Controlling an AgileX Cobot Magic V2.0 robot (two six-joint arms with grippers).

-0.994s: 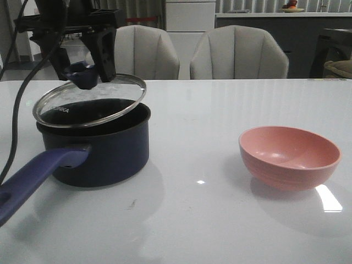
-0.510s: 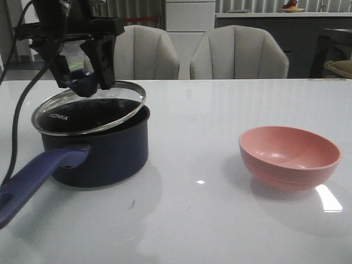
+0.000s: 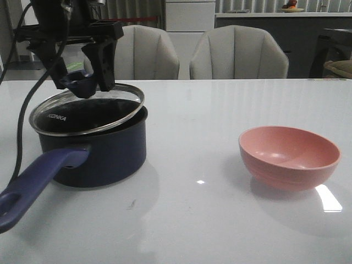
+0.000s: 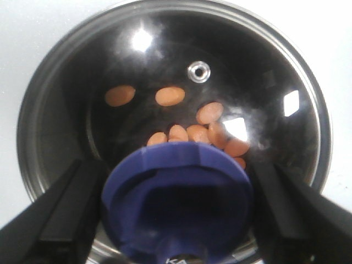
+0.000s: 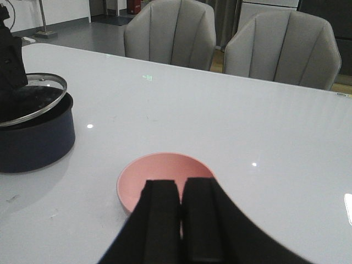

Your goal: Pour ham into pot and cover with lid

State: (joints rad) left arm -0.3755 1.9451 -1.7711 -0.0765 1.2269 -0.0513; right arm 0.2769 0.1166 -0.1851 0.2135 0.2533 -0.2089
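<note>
The dark navy pot (image 3: pixel 104 154) stands at the table's left, its long handle (image 3: pixel 38 179) pointing to the near left. My left gripper (image 3: pixel 82 82) is shut on the lid's blue-purple knob (image 4: pixel 176 203). It holds the glass lid (image 3: pixel 93 113) tilted over the pot's mouth, low at the left and raised at the right. The orange ham bits (image 4: pixel 170 96) lie on the pot's black bottom and show through the glass in the left wrist view. My right gripper (image 5: pixel 181 220) is shut and empty, above the near side of the pink bowl (image 5: pixel 159 170). It is out of the front view.
The empty pink bowl (image 3: pixel 289 157) sits on the white table at the right. Two grey chairs (image 3: pixel 236 52) stand behind the far table edge. The left arm's black cable (image 3: pixel 22 126) hangs beside the pot.
The left gripper has lowered the lid a little and shifted it slightly left, closer onto the pot's rim. The bowl has not moved.
</note>
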